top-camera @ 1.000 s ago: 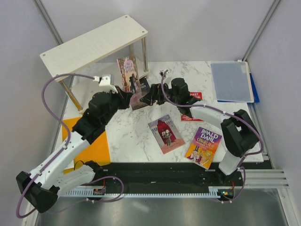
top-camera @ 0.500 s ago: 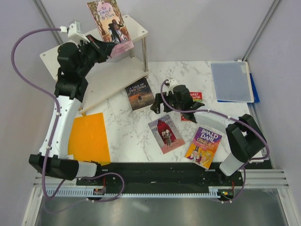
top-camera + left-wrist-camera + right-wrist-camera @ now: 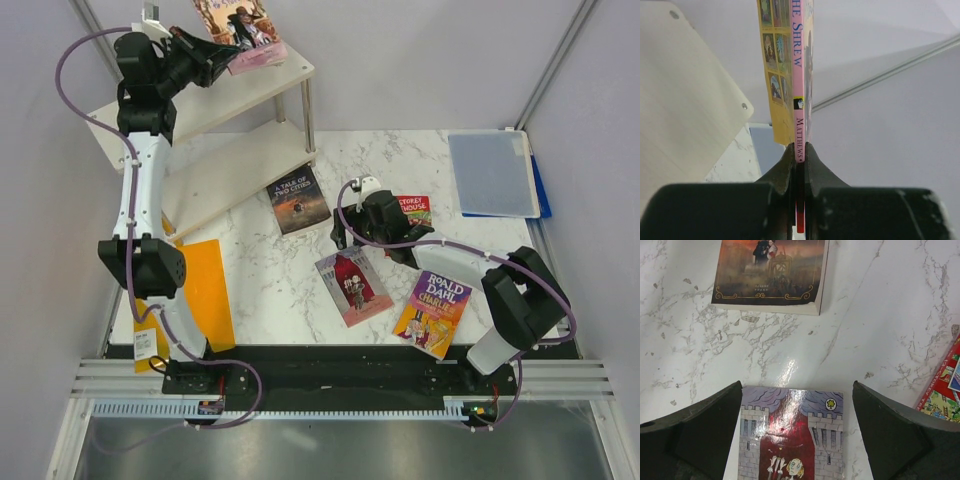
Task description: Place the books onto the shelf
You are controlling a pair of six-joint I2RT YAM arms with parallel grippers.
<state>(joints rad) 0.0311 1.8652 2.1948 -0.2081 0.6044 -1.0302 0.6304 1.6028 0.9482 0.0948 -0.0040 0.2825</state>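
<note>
Pink paperback (image 3: pixel 236 22), upright, is pinched at the bottom of its spine by the closed left hand (image 3: pixel 799 150), held high at the top board of the pale wooden shelf (image 3: pixel 275 82). Whether it touches the board is unclear. Over the marble desk (image 3: pixel 270 270), the right hand (image 3: pixel 797 390) hovers with its fingers spread wide, straddling the top edge of a lilac book (image 3: pixel 792 440). A dark book (image 3: pixel 770 270) lies just beyond, a red-green book (image 3: pixel 942 390) to the right, and a purple-yellow book (image 3: pixel 435 312) nearer the arm bases.

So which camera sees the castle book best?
The top external view: the whole castle book shows there, flat on the table. The right wrist view shows only its upper part, close up inside the open right end effector. The left wrist view misses it.
</note>
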